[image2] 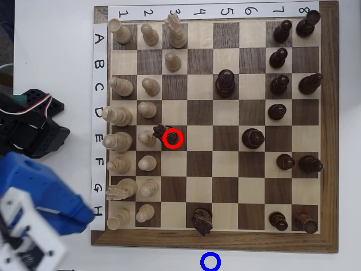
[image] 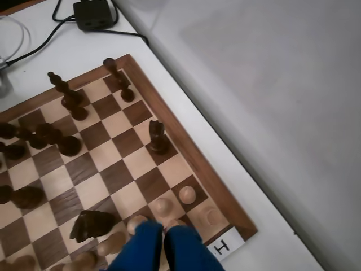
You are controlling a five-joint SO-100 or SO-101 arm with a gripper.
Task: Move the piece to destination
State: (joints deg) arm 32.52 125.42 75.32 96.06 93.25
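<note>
In the overhead view the piece (image2: 173, 138), a small dark brown chess piece, stands inside a thick red ring on square E3. The destination (image2: 210, 262) is a thin blue ring on the white table just below the board's bottom edge. My blue gripper (image2: 89, 217) hovers off the board's lower left corner, beside the H label, far from both. In the wrist view its two blue fingers (image: 148, 245) come in from the bottom edge, pressed together with nothing held, so the gripper (image: 163, 227) is shut. A dark shape (image: 91, 224) left of them may be the piece.
Pale pieces (image2: 121, 116) fill columns 1 to 3 on the board's left. Dark pieces (image2: 279, 84) crowd the right side. A larger dark knight-like piece (image2: 201, 220) (image: 157, 137) stands on H4, right above the blue ring. A black box (image: 93, 14) with cables lies beyond the board.
</note>
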